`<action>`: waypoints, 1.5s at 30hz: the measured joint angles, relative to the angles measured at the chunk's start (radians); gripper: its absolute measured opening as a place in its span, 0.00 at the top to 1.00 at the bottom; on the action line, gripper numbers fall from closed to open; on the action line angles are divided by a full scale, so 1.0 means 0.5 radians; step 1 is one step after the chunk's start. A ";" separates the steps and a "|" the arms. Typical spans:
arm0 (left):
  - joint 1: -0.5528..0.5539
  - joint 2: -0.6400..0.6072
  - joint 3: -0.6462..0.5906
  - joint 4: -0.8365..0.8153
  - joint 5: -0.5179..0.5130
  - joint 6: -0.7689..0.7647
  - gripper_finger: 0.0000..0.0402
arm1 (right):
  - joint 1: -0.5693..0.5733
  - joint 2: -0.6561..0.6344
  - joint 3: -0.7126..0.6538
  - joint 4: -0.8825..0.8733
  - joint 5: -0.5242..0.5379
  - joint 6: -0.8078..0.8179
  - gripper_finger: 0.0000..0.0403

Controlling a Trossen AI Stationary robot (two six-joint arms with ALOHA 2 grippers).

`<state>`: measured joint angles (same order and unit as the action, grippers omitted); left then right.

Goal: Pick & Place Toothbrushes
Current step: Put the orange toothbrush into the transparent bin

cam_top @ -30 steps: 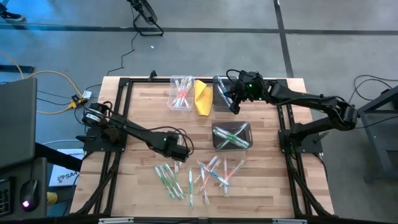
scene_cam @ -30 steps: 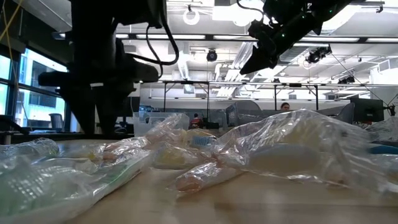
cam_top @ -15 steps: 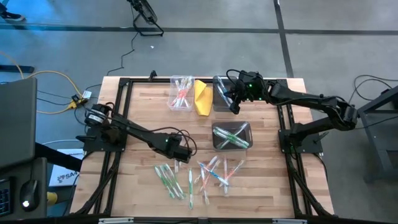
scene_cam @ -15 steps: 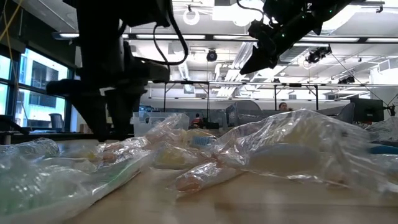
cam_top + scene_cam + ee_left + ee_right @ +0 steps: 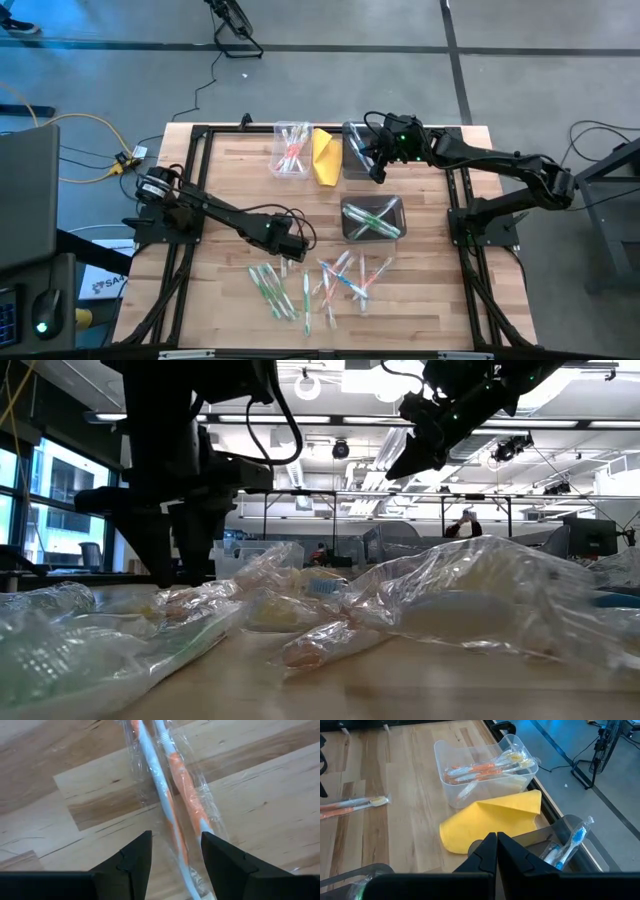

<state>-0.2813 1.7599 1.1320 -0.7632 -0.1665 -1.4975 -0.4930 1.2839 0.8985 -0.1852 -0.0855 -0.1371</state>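
Observation:
Several wrapped toothbrushes [image 5: 320, 285] lie scattered on the table's near middle. My left gripper [image 5: 291, 247] is open just at their far left, low over the wood. In the left wrist view its fingers [image 5: 175, 855] stand on either side of a clear-wrapped pair of orange-and-white toothbrushes [image 5: 172, 795] lying flat; I see no touch. My right gripper [image 5: 378, 172] is shut and empty, raised over the far bin holding blue toothbrushes [image 5: 570, 845]. It also shows in the right wrist view [image 5: 496, 851].
A clear bin with orange toothbrushes [image 5: 291, 150] stands at the far middle, beside a yellow folded cloth [image 5: 325, 155]. A bin with green toothbrushes [image 5: 372, 218] stands right of centre. Black frame rails [image 5: 190, 190] run along both table sides. Crinkled wrappers [image 5: 450, 600] fill the low view.
My left gripper has gone a little toward the table's near and right edges, closer to the scattered toothbrushes. My right arm has kept still.

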 joint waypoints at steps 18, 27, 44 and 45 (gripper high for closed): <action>0.000 0.116 0.002 0.017 0.088 -0.008 0.59 | 0.000 0.000 -0.001 0.000 0.000 0.000 0.99; -0.001 0.123 0.003 -0.002 0.092 0.017 0.64 | 0.000 0.000 0.000 -0.001 0.000 0.000 0.99; 0.001 0.065 -0.010 -0.128 -0.107 0.264 0.95 | 0.000 0.000 0.000 -0.001 0.000 -0.049 0.99; 0.001 0.034 -0.007 -0.143 -0.154 0.272 0.95 | 0.000 0.000 0.000 -0.002 0.000 -0.049 0.99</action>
<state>-0.2810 1.7772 1.1283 -0.8349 -0.2437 -1.3616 -0.4929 1.2839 0.8986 -0.1860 -0.0856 -0.1616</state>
